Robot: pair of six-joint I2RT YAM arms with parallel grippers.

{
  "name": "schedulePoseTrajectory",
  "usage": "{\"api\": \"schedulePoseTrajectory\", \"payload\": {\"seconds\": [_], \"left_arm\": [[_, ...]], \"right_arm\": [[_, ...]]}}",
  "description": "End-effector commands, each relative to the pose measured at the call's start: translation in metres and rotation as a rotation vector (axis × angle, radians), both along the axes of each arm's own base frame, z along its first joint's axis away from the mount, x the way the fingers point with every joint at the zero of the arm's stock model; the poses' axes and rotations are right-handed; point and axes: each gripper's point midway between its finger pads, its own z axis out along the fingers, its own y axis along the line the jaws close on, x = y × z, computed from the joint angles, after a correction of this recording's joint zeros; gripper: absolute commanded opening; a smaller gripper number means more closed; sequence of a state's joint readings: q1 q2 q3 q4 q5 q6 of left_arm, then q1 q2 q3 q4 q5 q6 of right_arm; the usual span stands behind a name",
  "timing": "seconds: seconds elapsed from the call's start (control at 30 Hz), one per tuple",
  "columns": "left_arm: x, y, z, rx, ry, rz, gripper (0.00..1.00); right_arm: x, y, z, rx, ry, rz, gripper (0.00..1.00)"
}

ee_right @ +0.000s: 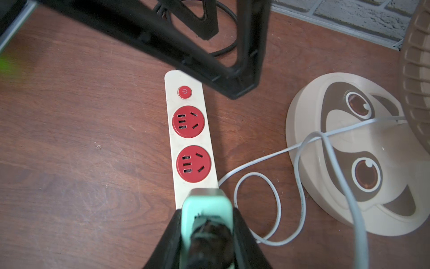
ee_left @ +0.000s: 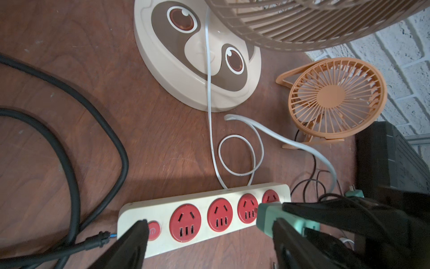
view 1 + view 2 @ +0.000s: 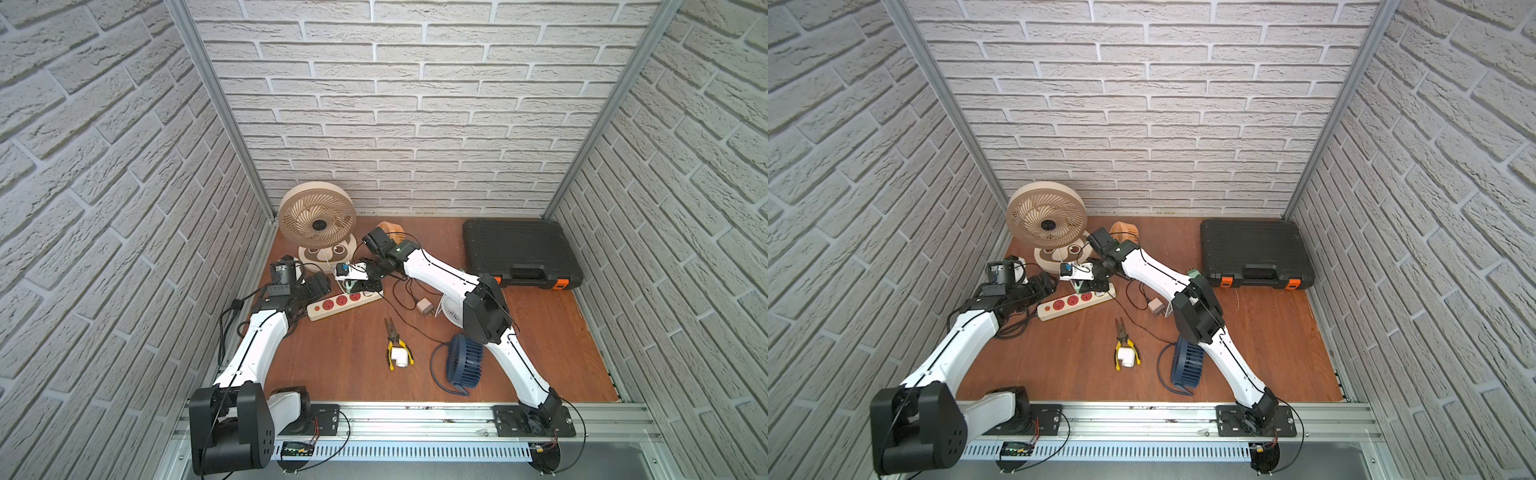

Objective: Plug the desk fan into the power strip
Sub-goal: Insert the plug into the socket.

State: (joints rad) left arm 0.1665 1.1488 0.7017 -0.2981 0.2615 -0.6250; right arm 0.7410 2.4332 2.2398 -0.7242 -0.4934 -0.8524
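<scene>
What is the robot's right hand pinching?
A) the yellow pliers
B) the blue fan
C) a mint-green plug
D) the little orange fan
C: in the right wrist view the right gripper is shut on the mint-green plug, holding it at the power strip.

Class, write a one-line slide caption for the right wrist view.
Right gripper holding a mint-green plug over the cream power strip, beside the desk fan's base.
</scene>
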Motion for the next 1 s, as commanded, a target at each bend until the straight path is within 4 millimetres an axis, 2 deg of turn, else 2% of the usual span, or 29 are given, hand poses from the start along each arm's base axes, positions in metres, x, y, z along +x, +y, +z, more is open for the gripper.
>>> {"api": "schedulePoseTrajectory", "payload": {"seconds": [0.0,0.2,0.4,0.57,0.8,0.97], "left_arm": [[0.0,0.0,-0.001,0.019,-0.017,-0.005,0.87],[0.0,-0.002,0.0,0.023,-0.016,-0.009,0.87],[0.002,-0.003,0.0,0.029,-0.011,-0.015,0.87],[0.002,-0.003,0.001,0.031,-0.011,-0.018,0.87],[0.003,-0.004,0.001,0.032,-0.009,-0.025,0.87],[0.005,-0.005,0.002,0.031,-0.013,-0.03,0.87]], "right_arm": [[-0.002,-0.004,-0.01,-0.026,-0.004,0.04,0.03],[-0.002,-0.01,-0.038,-0.087,-0.001,0.065,0.03],[-0.007,-0.008,-0.053,-0.091,0.021,0.096,0.03],[-0.014,-0.015,-0.062,-0.126,0.034,0.128,0.03],[-0.013,-0.028,-0.049,-0.135,0.002,0.152,0.03],[-0.017,-0.034,-0.048,-0.146,-0.004,0.183,0.03]]}}
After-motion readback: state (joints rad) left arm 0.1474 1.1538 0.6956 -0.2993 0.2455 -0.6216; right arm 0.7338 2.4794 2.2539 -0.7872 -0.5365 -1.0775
